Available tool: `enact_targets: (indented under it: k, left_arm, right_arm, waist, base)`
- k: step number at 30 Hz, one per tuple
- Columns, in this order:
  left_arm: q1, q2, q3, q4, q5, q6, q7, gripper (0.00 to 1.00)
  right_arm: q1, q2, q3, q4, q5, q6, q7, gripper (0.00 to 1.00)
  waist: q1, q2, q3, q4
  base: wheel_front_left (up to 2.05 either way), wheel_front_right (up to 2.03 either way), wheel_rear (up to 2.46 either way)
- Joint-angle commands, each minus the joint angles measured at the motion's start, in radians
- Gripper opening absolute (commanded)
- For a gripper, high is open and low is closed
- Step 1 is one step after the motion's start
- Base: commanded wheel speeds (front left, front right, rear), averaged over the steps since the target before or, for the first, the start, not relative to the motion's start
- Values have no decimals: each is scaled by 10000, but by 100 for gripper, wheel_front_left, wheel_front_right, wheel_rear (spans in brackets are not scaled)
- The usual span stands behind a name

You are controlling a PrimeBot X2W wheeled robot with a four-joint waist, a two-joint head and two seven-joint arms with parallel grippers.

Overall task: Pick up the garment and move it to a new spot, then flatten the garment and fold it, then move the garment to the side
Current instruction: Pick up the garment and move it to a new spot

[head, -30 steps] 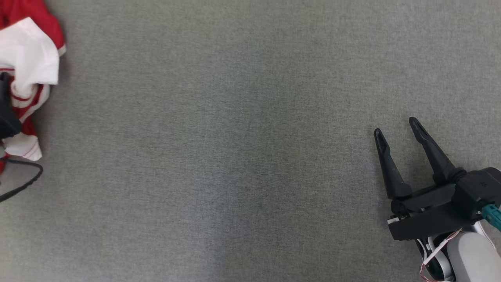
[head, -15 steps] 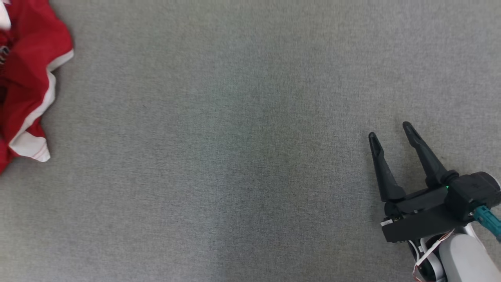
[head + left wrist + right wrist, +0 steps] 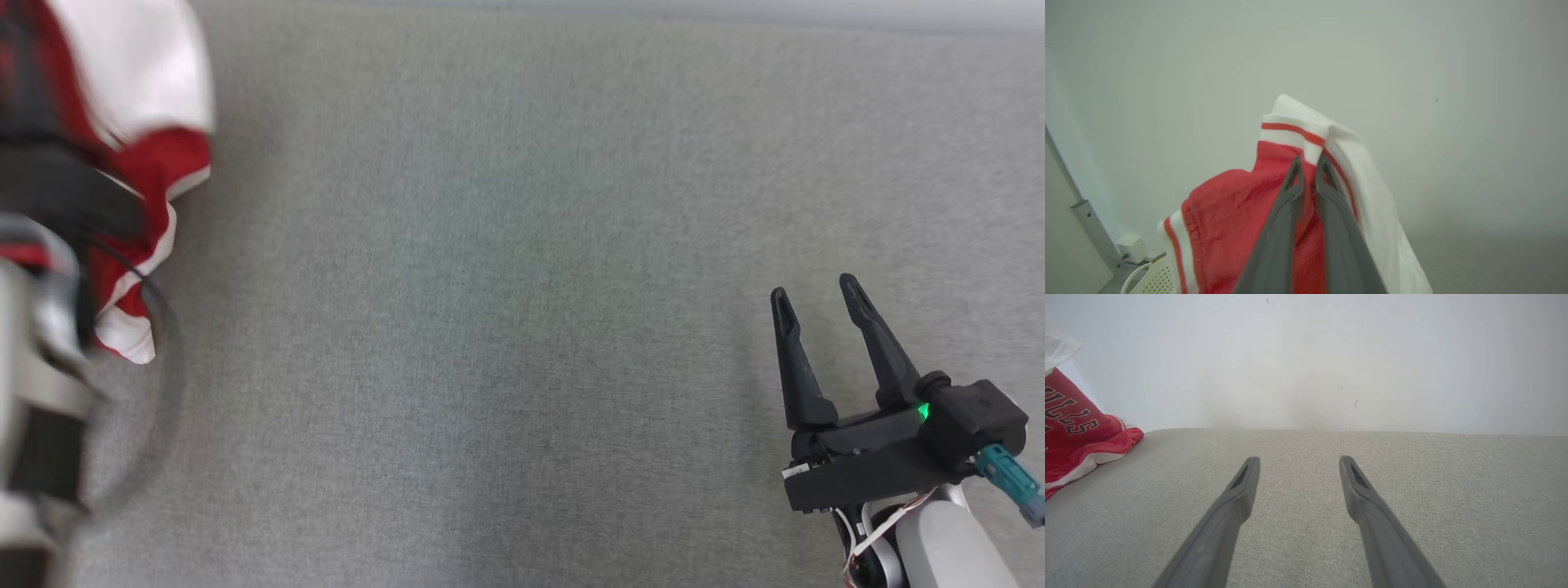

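**Garment clamped at the far left, bare surface stretching right**

The garment (image 3: 167, 167), a red jersey with white panels and red-and-white striped trim, is bunched at the far-left side of the head view, partly cut off by the left border. In the right wrist view its lower red folds and a white hem (image 3: 1081, 437) rest on the surface near the far edge, with black lettering showing on the red cloth. The left claw (image 3: 1309, 163) is clenched on it: the two dark fingers stand almost together, pinching cloth just below a striped band, and the rest of the fabric hangs to either side of them. The left arm (image 3: 33, 351) is a blur beside the garment.

The grey woven surface (image 3: 506, 327) runs bare from the garment's right edge across to the right claw (image 3: 814, 290), which is well apart from the garment at the near right. Its fingers are spread wide with nothing between them. The surface's far edge meets a pale wall (image 3: 1331, 355).
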Motion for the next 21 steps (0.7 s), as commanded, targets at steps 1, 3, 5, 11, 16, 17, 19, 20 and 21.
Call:
enact_targets:
  k: [1, 3, 5, 11, 16, 17, 19, 20, 21]
  left_arm:
    - [562, -127, -239, -498, 88, 78, 195, 0]
    - [1365, -414, -598, -1553, 131, 231, 476, 0]
    - [2089, -646, -955, -2422, 201, 385, 762, 0]
    - [3496, -1319, -2159, -4054, 516, 612, 1098, 0]
    - [3726, -1918, -3076, -4241, 616, 512, 1145, 0]
    - [3638, -2052, -3262, -4176, 584, 463, 1129, 0]
    - [3363, -2315, -3683, -3959, 657, 278, 1084, 0]
    - [3233, -2403, -3854, -3819, 687, 224, 1097, 0]
    - [3084, -2485, -4015, -3660, 762, 152, 1090, 0]
  right_arm:
    - [158, 69, -62, 37, -15, 8, -66, 100]
    - [215, 193, -111, 75, -47, 8, -111, 100]
    - [226, 257, -194, 115, -82, 8, -125, 100]
    - [239, 429, -421, 199, -127, 8, -212, 100]
    - [71, 599, -682, 201, -125, 8, -291, 100]
    - [49, 641, -702, 199, -111, 8, -300, 100]
    - [20, 701, -760, 255, -89, 8, -313, 100]
    - [-2, 721, -770, 280, -77, 8, -338, 100]
    - [-35, 763, -764, 321, -47, 8, -358, 100]
  waist:
    - [2, 0, -361, -189]
    - [2, 0, -504, -343]
    - [2, 0, -576, -514]
    - [2, 0, -560, -1143]
    - [2, 0, -273, -1903]
    - [2, 0, -202, -2084]
    - [2, 0, -67, -2462]
    - [2, 0, 5, -2661]
    - [2, 0, 86, -2888]
  base:
    - [0, 0, 0]
    - [0, 0, 0]
    - [0, 0, 0]
    - [0, 0, 0]
    - [0, 0, 0]
    - [0, 0, 0]
    - [0, 0, 0]
    - [0, 0, 0]
    - [0, 0, 0]
